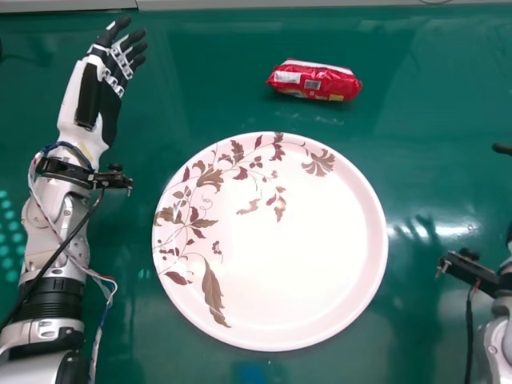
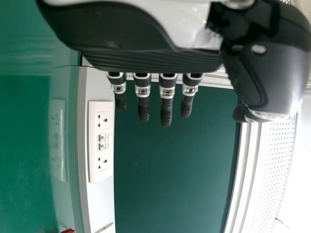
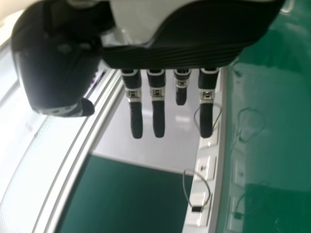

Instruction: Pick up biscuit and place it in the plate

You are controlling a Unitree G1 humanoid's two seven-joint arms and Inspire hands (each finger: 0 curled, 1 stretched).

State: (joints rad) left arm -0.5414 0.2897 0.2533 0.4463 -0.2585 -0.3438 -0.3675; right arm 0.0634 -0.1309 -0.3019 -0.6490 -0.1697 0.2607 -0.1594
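Observation:
The red biscuit packet (image 1: 314,81) lies on the green table beyond the plate, a little right of centre in the head view. The large white plate (image 1: 304,248) with a brown leaf pattern is empty. My left hand (image 1: 116,62) is at the far left, well to the left of the packet, its fingers straight and holding nothing; in the left wrist view the left hand (image 2: 166,99) has its fingers extended. At the head view's right edge a fingertip of my right hand (image 1: 502,149) shows; in the right wrist view the right hand (image 3: 158,109) has straight fingers and holds nothing.
The green table (image 1: 432,104) surrounds the plate. A white panel with sockets (image 2: 101,141) stands beyond the table edge in the left wrist view. Socket boxes with looped cables (image 3: 205,167) line the table's edge in the right wrist view.

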